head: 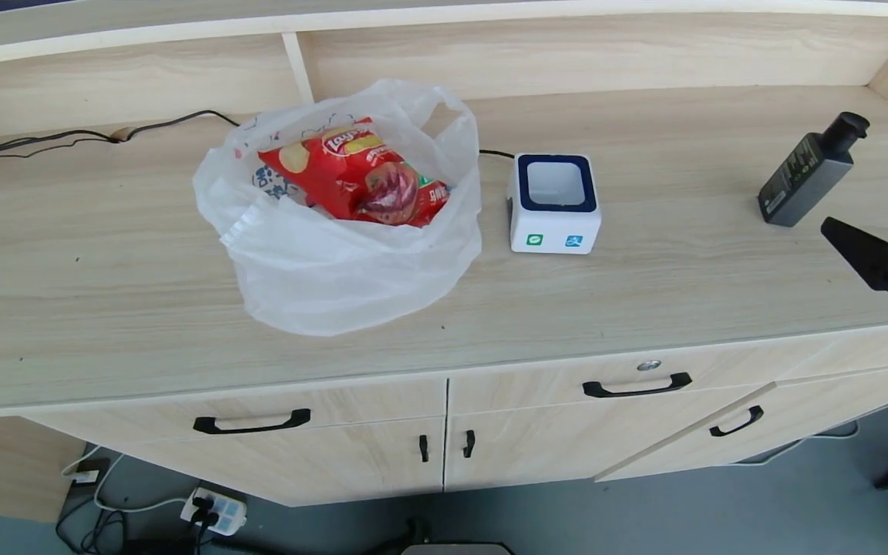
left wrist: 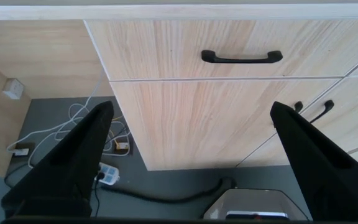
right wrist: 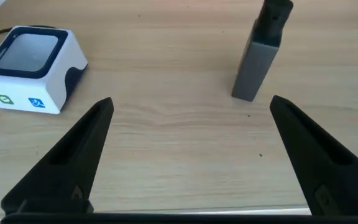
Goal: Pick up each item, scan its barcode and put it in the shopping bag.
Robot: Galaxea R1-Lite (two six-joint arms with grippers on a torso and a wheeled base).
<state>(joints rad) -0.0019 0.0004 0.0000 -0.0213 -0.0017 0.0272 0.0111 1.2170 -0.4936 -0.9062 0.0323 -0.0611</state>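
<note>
1. Shopping bag [head: 336, 270] sits on the left part of the counter [head: 644, 293], mouth open upward. Its plastic is thin and soft, so I think the rim can fold inward, or be dragged along, if an arm pushes on it.
2. Chips packet [head: 351, 181] lies inside the bag and takes much of the opening. A new item can land on it and slide out again.
3. Scanner [head: 553, 204] stands just right of the bag, its window facing up. If the barcode is not turned down to the window, the scan probably fails.
4. Bottle [head: 810, 173] stands upright at the far right, well apart from the scanner. It is tall and narrow, so one finger touching it first may tip it over.
5. Right gripper [right wrist: 191, 102] is near the bottle, on the near side, spread wide and holding nothing.
6. Left gripper [left wrist: 191, 106] is also spread wide and empty, before the drawer front [left wrist: 229, 99], a little above counter height. Going forward lower down, it could hit the counter edge.
</note>
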